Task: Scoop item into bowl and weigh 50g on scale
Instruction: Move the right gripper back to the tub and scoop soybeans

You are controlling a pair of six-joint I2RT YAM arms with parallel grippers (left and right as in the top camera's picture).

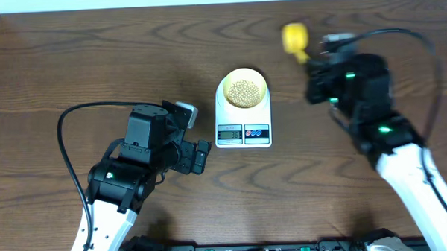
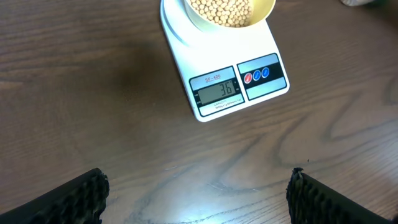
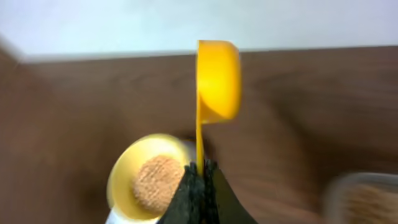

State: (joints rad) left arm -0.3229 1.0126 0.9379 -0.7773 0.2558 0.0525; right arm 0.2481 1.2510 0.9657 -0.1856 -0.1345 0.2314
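Note:
The white scale (image 1: 243, 134) stands mid-table with the pale-yellow bowl (image 1: 226, 84) on it, holding a pile of tan beans (image 1: 242, 93). In the left wrist view the scale (image 2: 230, 81) shows 36 on its display, under the bowl (image 2: 264, 15) of beans (image 2: 221, 9). My right gripper (image 1: 311, 63) is shut on the handle of a yellow scoop (image 1: 296, 37), up and to the right of the bowl. The right wrist view, blurred, shows the scoop (image 3: 217, 81) tipped on edge above the gripper (image 3: 200, 171). My left gripper (image 1: 202, 156) stands open over bare wood (image 2: 199, 199), left of the scale.
A blurred clear container (image 3: 364, 199) with tan contents shows at the lower right of the right wrist view. A black cable (image 1: 68, 146) loops beside the left arm. The table's far edge meets a white wall at the top.

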